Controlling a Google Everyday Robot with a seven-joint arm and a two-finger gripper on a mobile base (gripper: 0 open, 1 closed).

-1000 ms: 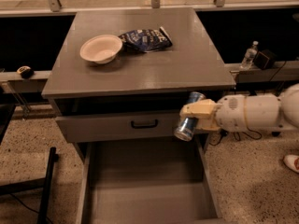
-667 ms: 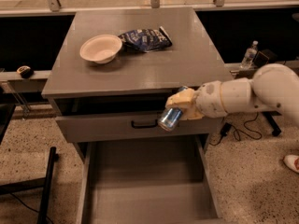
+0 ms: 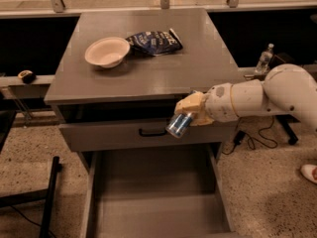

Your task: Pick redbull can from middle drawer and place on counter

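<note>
Bowl (image 3: 107, 51) & snack bag (image 3: 154, 41) are sitting rear-left on the tabletop (image 3: 148, 76); middle drawer (image 3: 153, 202) is standing open below. Redbull can (image 3: 178, 125) is hanging above it, before the cabinet front, tilted: long axis running lower-left to upper-right, free end pointing down-left. Claw (image 3: 187, 114) is clenching its upper end. Judgement: it needs lifting past the edge & uprighting before set-down.

Claw (image 3: 187, 115) grips tilted redbull can (image 3: 179, 125) above open middle drawer (image 3: 153, 205), just below counter (image 3: 148, 76) edge.

Lab: speckled floor (image 3: 267, 192) (loose cables (image 3: 257, 140)); fingers (image 3: 190, 105) hold redbull can (image 3: 179, 124) by counter (image 3: 148, 73)
</note>
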